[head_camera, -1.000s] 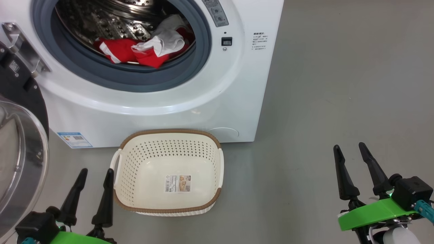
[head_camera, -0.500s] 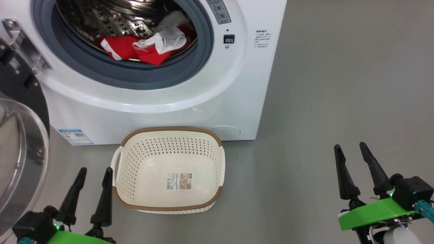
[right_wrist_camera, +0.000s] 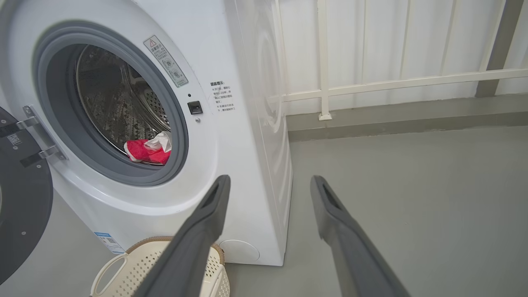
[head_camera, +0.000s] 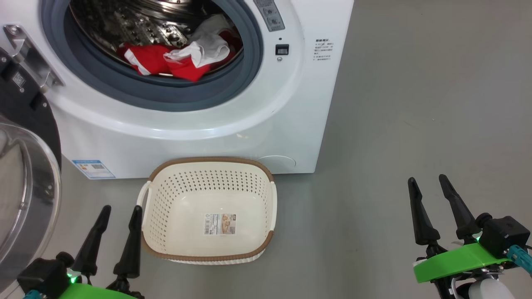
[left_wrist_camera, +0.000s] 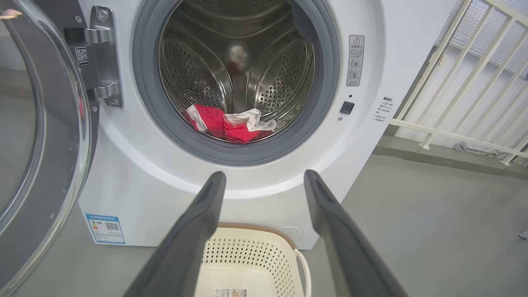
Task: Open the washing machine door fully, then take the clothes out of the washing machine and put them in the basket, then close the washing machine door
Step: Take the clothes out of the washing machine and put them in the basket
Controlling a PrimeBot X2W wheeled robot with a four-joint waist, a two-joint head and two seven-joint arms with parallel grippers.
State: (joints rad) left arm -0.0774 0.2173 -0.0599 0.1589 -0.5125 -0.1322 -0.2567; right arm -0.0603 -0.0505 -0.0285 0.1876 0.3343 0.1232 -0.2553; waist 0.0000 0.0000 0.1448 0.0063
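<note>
Gaping wide, the washing machine (head_camera: 291,104) has the washing machine door (head_camera: 25,187) swung out to its left, and the basket (head_camera: 210,160) sits on the floor (head_camera: 415,104) just before its base. The clothes (head_camera: 178,62) lie heaped red and white low in its drum (head_camera: 124,20). Left gripper (head_camera: 121,208) and right gripper (head_camera: 427,178) hover before the machine, fingers apart.
</note>
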